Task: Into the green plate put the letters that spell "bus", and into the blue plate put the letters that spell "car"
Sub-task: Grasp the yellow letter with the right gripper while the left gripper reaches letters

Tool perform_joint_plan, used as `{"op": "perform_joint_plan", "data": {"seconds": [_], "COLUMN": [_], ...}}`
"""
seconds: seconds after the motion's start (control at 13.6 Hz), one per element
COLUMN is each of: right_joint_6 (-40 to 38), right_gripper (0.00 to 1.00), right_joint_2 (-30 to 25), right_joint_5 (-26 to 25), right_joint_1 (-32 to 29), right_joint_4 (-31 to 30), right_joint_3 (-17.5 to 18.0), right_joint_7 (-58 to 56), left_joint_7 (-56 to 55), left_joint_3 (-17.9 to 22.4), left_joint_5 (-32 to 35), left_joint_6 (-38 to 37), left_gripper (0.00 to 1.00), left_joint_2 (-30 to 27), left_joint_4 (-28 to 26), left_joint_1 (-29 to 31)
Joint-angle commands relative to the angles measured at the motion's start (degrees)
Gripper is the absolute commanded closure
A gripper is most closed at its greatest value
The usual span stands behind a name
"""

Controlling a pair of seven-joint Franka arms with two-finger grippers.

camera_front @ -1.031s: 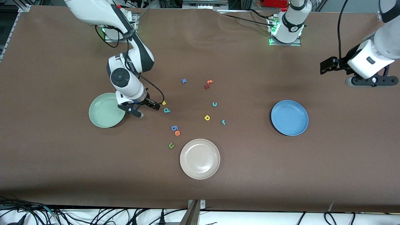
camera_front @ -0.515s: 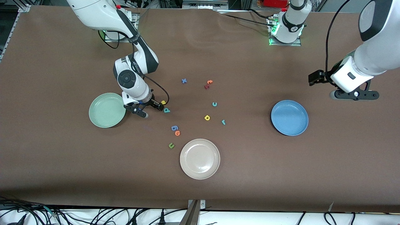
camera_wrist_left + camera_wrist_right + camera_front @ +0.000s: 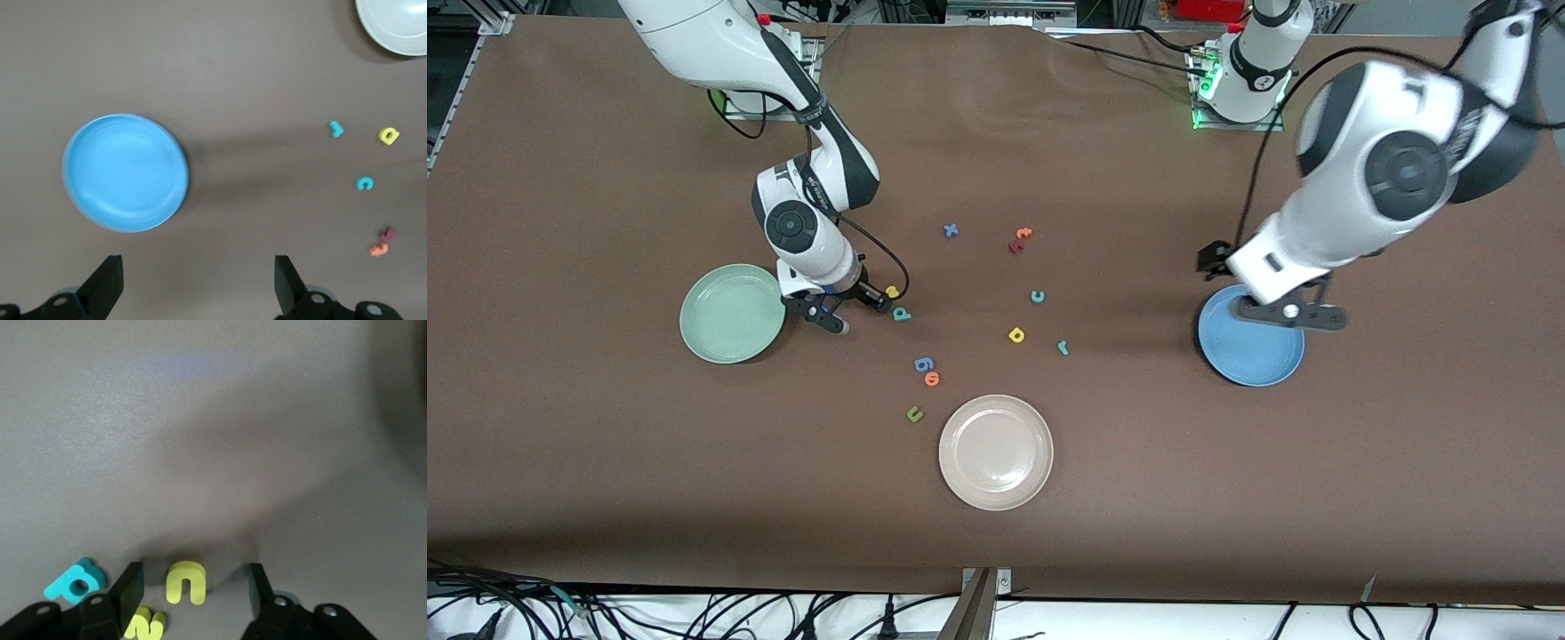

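Nothing is sorted yet: the green plate (image 3: 732, 313) and the blue plate (image 3: 1251, 335) both sit bare, so all six letters remain for you to move.

Your right gripper (image 3: 193, 587) is down at the table between the green plate and the cluster of letters, its jaws apart and straddling the yellow u (image 3: 185, 582) without gripping it — no contact shows in the right wrist view. The yellow s (image 3: 145, 625) lies just beside one finger, and the teal b (image 3: 75, 580) is near it, a little farther toward the left arm's end of the table. Expect the s to get nudged if the jaws close askew.

Your left gripper (image 3: 197, 283) hovers over the blue plate's edge, wide open and empty. The "car" letters lie loose between the two plates: the teal c (image 3: 1038, 296), the yellow a (image 3: 1016, 335) nearer the front camera, and the teal r (image 3: 1063, 347) beside it toward the blue plate.

Leave the cream-white plate (image 3: 996, 452) alone — likewise the blue g (image 3: 923, 364), orange o (image 3: 932, 379) and dark green u (image 3: 914, 413).
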Motion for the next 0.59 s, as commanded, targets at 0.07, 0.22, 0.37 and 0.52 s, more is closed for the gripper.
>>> {"op": "perform_joint_plan", "data": {"seconds": [0.07, 0.22, 0.37, 0.52], "right_joint_6": [1.2, 1.2, 1.1, 1.1], "right_gripper": [0.34, 0.34, 0.36, 0.50], "right_joint_2": [1.0, 1.1, 1.1, 1.1], "right_joint_5": [3.5, 3.6, 3.7, 3.7], "right_joint_1": [-0.3, -0.3, -0.3, -0.3], "right_joint_4": [0.0, 0.1, 0.1, 0.1], "right_joint_3": [0.9, 0.9, 0.9, 0.9], "right_joint_7": [0.3, 0.2, 0.1, -0.1], "left_joint_7": [-5.1, -10.8, -11.7, -13.7], "left_joint_3": [0.6, 0.6, 0.5, 0.6], "left_joint_5": [-3.8, -6.0, -6.1, -6.1], "left_joint_6": [8.0, 12.6, 17.2, 20.8], "left_gripper": [0.00, 0.00, 0.00, 0.00], "left_joint_2": [8.2, 11.4, 13.6, 16.2], "left_joint_4": [1.8, 2.5, 2.0, 1.9], "left_joint_1": [-6.4, -8.5, -10.8, -13.3]}}
